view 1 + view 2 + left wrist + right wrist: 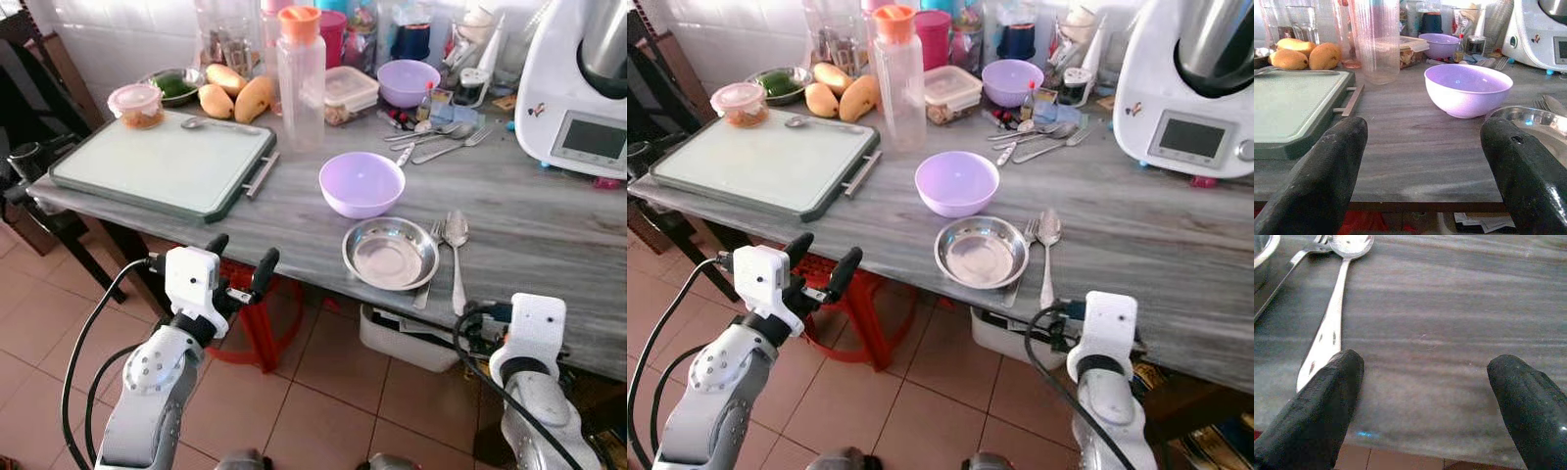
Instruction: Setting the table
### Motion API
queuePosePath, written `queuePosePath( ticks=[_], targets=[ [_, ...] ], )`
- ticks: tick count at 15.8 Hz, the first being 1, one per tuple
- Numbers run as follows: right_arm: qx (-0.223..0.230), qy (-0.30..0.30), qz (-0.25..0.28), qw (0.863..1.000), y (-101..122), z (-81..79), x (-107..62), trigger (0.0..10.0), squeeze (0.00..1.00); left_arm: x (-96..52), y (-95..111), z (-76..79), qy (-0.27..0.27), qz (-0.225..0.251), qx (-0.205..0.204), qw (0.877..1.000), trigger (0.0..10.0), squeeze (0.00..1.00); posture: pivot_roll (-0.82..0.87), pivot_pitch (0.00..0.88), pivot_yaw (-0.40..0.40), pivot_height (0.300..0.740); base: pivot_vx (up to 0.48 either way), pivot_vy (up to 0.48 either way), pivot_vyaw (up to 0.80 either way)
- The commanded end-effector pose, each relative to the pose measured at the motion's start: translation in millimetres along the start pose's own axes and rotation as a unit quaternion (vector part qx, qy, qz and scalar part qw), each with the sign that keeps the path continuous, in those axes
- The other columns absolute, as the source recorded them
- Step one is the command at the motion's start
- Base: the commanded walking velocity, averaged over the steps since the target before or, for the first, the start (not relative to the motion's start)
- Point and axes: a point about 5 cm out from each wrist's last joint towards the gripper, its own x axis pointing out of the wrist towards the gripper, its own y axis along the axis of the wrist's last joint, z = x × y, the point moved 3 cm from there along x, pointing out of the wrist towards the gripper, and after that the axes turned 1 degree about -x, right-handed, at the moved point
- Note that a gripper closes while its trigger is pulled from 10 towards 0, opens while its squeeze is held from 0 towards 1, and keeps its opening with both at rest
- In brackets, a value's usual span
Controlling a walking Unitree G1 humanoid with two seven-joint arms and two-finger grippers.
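The steel plate (390,254) is the landmark: it lies close to the front edge of the grey counter (549,235), with a fork (432,257) and a spoon (457,257) just beside it on its right and a lilac bowl (361,183) touching or almost touching its far rim. The left end effector (241,261) hovers off the counter's front edge, to the left of the plate, fingers spread apart and holding nothing, with bare counter between it and the green tray (167,162) further left. The right end effector (1425,396) is also released and empty (its fingers are wide apart), at the counter edge right of the plate, one finger (1317,406) near the spoon handle, and bare grey surface lies ahead of it.
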Motion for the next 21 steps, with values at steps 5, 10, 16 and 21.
queuePosePath(
  ticks=[5,10,16,21],
  targets=[
    [0.028,0.009,0.038,0.999,19,-3.6,11.8,10.0,0.00,2.7,1,-4.4,0.003,-0.001,0.009,1.000,10.0,0.00,-0.01,0.000,0.058,0.740,0.000,0.000,0.00],
    [0.033,0.095,0.108,0.989,47,-38.2,0.8,10.0,0.00,4.0,3,-6.0,0.012,0.005,0.008,1.000,10.0,0.00,-0.01,0.005,0.050,0.740,0.000,0.000,0.00],
    [-0.017,0.116,0.131,0.984,42,-43.7,-20.6,10.0,0.00,2.9,4,-4.1,0.011,0.011,-0.001,1.000,10.0,0.00,-0.02,0.005,0.042,0.740,0.000,0.000,0.00],
    [-0.030,0.284,0.138,0.948,39,-84.6,-41.5,10.0,0.00,6.9,6,-2.6,0.005,0.018,-0.003,1.000,10.0,0.00,-0.02,0.000,0.039,0.740,0.000,0.000,0.00]
  ],
)
